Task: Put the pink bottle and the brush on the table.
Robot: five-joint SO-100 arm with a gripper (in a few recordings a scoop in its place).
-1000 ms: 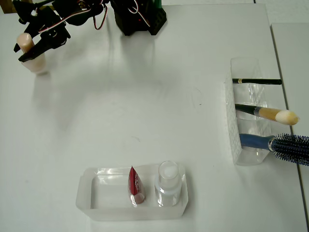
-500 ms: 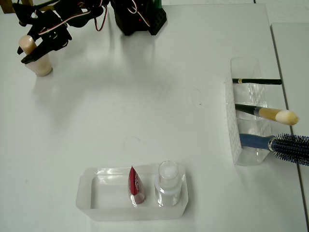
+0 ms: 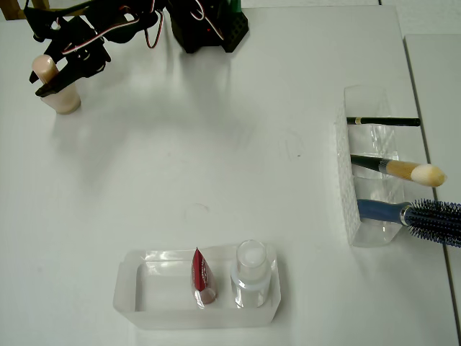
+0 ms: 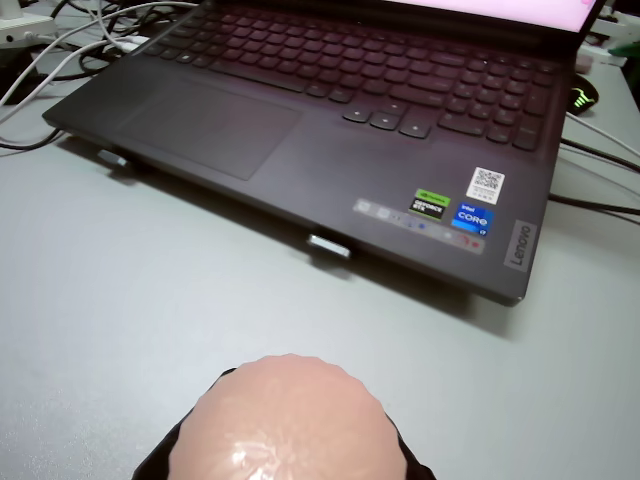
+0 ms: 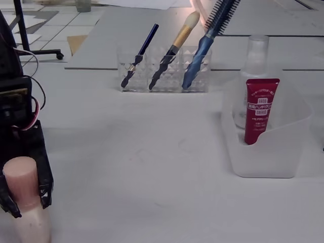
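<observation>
The pink bottle [image 3: 59, 96] stands upright at the far left back of the white table [image 3: 180, 158], and its base looks to rest on the surface. My gripper [image 3: 45, 76] is shut on its rounded cap, with one black finger on each side. The fixed view has the bottle [image 5: 23, 200] at the lower left, clasped by the gripper [image 5: 23, 195]. In the wrist view the cap [image 4: 290, 420] sits at the bottom edge. The brush [image 3: 400, 169] leans in the middle slot of a clear organizer [image 3: 349, 209] at the right, also seen in the fixed view [image 5: 179, 35].
A black pencil [image 3: 382, 121] and a blue hairbrush [image 3: 418, 214] flank the brush in the organizer. A clear tray [image 3: 144, 306] at the front holds a red tube [image 3: 202, 277] and a clear bottle [image 3: 251, 277]. A laptop [image 4: 330, 130] lies beyond the gripper. The arm base [image 3: 209, 25] stands at the back.
The gripper and the pink bottle have drifted slightly to the right in the overhead view, and the bottle now stands more upright. Nothing else has moved.
</observation>
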